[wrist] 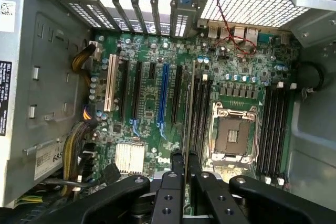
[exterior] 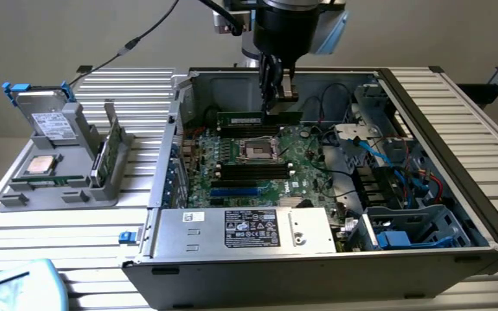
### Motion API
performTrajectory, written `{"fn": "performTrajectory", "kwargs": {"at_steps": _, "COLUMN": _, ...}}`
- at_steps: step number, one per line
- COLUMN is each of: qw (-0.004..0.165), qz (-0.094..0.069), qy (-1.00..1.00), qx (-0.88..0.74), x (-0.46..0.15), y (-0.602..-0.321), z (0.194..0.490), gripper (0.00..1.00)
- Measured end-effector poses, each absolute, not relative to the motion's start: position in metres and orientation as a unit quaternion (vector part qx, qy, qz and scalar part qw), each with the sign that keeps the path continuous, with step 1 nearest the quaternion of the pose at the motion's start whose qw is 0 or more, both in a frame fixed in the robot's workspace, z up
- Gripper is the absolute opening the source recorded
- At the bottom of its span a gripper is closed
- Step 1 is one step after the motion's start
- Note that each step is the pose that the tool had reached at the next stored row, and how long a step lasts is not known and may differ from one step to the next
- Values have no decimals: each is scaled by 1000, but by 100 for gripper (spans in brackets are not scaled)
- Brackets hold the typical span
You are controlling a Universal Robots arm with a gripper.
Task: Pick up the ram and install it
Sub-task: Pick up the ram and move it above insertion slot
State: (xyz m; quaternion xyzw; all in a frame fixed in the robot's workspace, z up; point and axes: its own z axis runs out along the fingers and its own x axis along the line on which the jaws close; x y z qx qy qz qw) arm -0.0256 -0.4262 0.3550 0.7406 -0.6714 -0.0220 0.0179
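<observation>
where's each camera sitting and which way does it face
exterior view: off the arm, raised, looking down into the open computer case; the arm and pincer show, gripping the ram.
wrist view: on the wrist, looking down past the pincer's fingers at the motherboard.
both share the pincer, ram, motherboard and processor socket.

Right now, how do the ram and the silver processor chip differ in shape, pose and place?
The ram is long, narrow and green; the processor chip is square and silver. The ram stands on edge in the gripper inside the case; the processor chip lies flat on the grey tray outside.
</observation>
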Motion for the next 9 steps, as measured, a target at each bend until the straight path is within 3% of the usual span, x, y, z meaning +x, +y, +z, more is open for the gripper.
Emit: {"fn": "performTrajectory", "kwargs": {"at_steps": 9, "qw": 18, "qz": -22, "qy": -674, "qx": 738, "x": -25, "y": -417, "z": 339, "gripper": 14}}
